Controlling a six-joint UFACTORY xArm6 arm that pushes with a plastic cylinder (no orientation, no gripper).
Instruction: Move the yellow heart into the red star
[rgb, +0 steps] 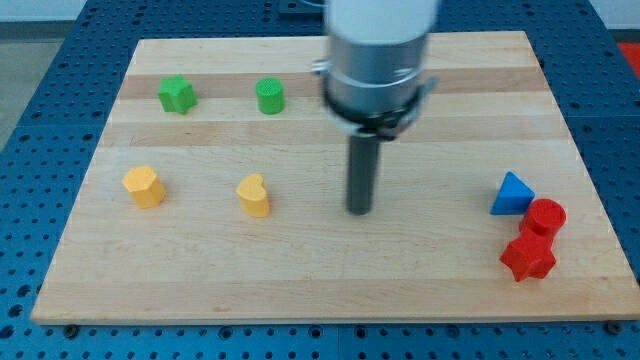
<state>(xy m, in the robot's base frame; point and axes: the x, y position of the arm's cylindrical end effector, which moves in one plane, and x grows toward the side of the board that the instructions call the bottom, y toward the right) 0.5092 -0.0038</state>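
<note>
The yellow heart (254, 195) lies left of the board's middle. The red star (527, 257) lies near the board's right bottom corner. My tip (360, 211) touches the board between them, to the right of the yellow heart with a gap, and far to the left of the red star.
A red cylinder (546, 216) touches the red star's upper side, and a blue triangle (511, 193) sits just up and left of it. A yellow hexagon-like block (144, 186) lies at the left. A green star (177, 95) and a green cylinder (270, 96) lie near the top left. The wooden board (320, 290) sits on a blue pegboard.
</note>
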